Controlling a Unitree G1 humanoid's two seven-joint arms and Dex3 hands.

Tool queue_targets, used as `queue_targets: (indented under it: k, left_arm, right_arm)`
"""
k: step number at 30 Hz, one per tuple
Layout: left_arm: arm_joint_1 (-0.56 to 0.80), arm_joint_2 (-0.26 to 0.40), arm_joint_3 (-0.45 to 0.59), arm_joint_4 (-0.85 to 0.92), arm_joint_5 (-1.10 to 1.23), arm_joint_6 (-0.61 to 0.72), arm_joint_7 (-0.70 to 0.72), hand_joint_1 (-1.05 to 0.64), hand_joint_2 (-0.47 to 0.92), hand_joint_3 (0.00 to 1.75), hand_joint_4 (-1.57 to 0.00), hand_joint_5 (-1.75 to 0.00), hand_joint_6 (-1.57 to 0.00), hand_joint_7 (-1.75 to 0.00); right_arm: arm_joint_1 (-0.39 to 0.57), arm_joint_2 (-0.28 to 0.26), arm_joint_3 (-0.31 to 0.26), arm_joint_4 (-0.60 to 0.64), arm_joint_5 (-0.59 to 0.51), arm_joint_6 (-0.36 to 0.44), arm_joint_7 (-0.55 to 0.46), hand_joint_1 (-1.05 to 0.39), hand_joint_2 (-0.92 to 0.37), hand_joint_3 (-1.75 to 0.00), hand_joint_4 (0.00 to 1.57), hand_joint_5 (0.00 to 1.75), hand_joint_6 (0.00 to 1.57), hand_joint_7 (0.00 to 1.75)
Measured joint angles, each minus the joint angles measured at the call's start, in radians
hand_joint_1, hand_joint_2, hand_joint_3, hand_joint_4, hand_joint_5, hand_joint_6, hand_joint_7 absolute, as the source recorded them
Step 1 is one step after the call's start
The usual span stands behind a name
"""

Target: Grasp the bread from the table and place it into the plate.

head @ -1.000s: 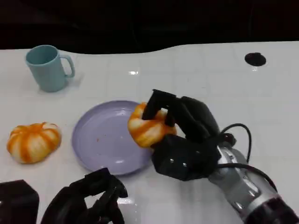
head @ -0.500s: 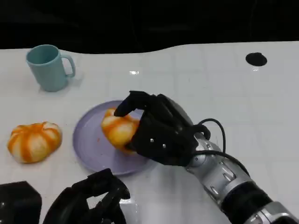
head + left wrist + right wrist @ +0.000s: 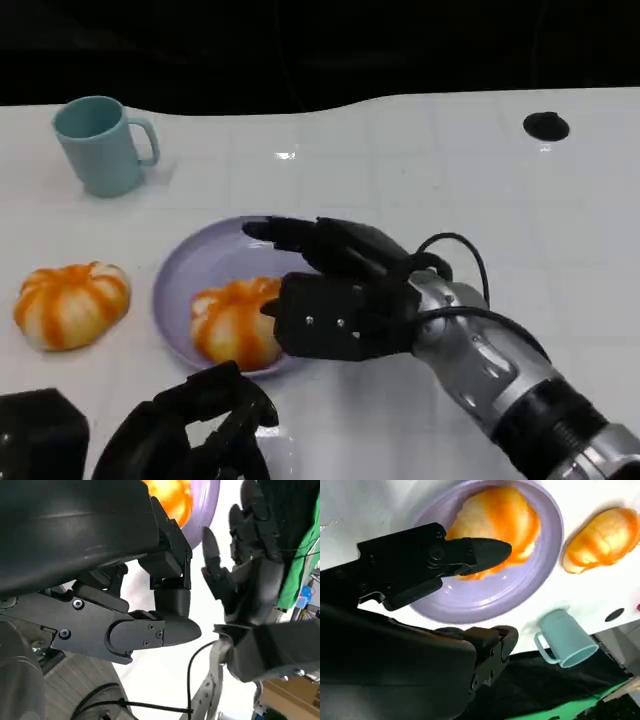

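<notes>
Orange-and-white striped bread [image 3: 234,322] lies in the near part of the lavender plate [image 3: 200,262], which sits on the white table [image 3: 420,170] a little left of centre. The right hand [image 3: 335,290] reaches over the plate from the right, its black fingers [image 3: 300,235] stretched out and apart above the plate's far half. Its palm stands just beside the bread on the right; whether it touches the bread cannot be told. In the right wrist view the bread [image 3: 495,522] rests on the plate [image 3: 470,602] with one finger [image 3: 480,552] crossing in front of it and nothing closed around it, so this hand is spread and holds nothing.

A second striped bread [image 3: 70,302] lies on the table left of the plate, apart from its rim; the right wrist view also shows it [image 3: 602,540] outside the plate. A pale teal mug [image 3: 100,145] stands upright at the far left, handle turned to the right. A small black disc [image 3: 546,126] sits on the table at the far right.

The left hand [image 3: 195,430] hangs low at the near left edge, near the plate's front rim, fingers loosely curled with nothing in them. The left wrist view shows those fingers [image 3: 170,605] bent inward, with the right hand [image 3: 250,565] opposite, its fingers spread.
</notes>
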Motion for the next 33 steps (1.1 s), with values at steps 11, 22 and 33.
queue_targets:
  k: [11, 22, 33]
  left_arm:
    - [0.0, -0.001, 0.001, -0.001, 0.0, -0.001, 0.0, -0.49, 0.91, 0.48, -0.74, -1.75, -0.65, -1.5]
    - [-0.007, 0.0, 0.001, 0.002, 0.001, -0.002, 0.0, -0.48, 0.9, 0.54, -0.72, -1.75, -0.62, -1.52]
    - [-0.009, -0.004, 0.002, -0.001, -0.009, 0.013, 0.001, -0.49, 0.89, 0.51, -0.73, -1.75, -0.63, -1.52]
  right_arm:
    - [0.155, -0.102, -0.009, -0.309, 0.021, 0.011, 0.072, -0.71, -0.92, -0.35, 0.1, 0.18, 0.22, 0.02]
    - [0.377, -0.212, -0.089, -0.621, 0.171, -0.028, 0.147, -0.62, -0.92, -0.22, 0.29, 0.34, 0.37, 0.07]
    - [0.654, -0.238, -0.245, -0.775, 0.472, -0.133, 0.168, -0.26, -0.86, -0.41, 0.57, 1.26, 0.68, 0.62]
